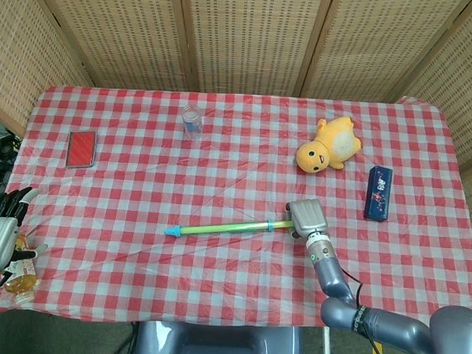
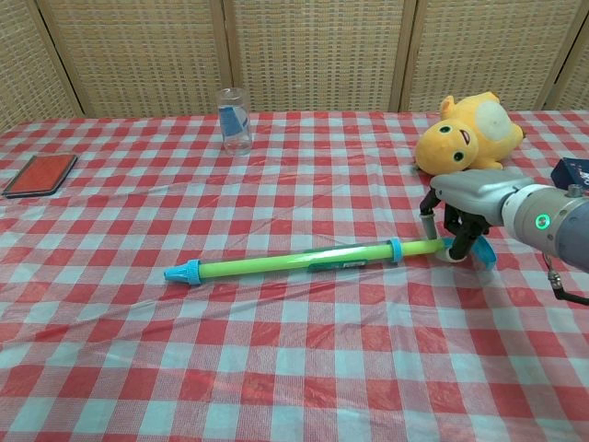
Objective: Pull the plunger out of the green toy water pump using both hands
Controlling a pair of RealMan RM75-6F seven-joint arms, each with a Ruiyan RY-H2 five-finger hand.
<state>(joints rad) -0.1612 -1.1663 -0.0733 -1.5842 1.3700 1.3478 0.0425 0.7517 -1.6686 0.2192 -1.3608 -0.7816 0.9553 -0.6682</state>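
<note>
right arm: comes up from bottom right of head view, grey, bent at elbow, reaches fwd over table.
right wrist: round grey part w/ small green light on it, just behind the hand.
right hand [image 2: 465, 214]: low at table, palm down, grey back facing up. In head view [image 1: 308, 218] it looks like a grey block.
right fingers [image 2: 427, 217]: curled down, dark tips closed round the end of the green toy water pump [image 2: 294, 263]. It grips it.
left arm: only a bit shows, far bottom left of head view, off table edge.
left hand [image 1: 0, 237]: grey back up, dark fingers [image 1: 11, 202] spread apart pointing up, holds nothing.
</note>
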